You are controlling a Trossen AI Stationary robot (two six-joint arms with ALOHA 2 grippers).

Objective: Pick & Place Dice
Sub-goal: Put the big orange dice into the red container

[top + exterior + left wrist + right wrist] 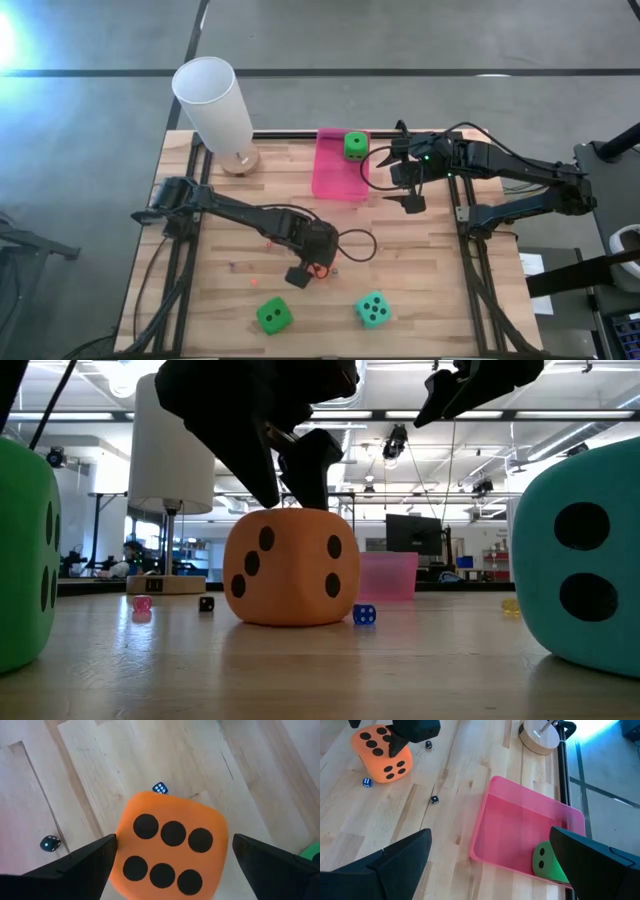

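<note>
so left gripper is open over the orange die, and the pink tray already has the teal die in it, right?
Not quite. The die in the pink tray is a green die, as the high view shows; the teal die sits on the table near its front edge. The rest holds: the left gripper is open over the orange die.

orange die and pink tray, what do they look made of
The orange die looks like soft matte foam: rounded edges, no shine, flat printed pips. The pink tray seems to be thin translucent plastic: smooth, slightly glossy walls with light passing through. Neither is certain by look alone.
</note>
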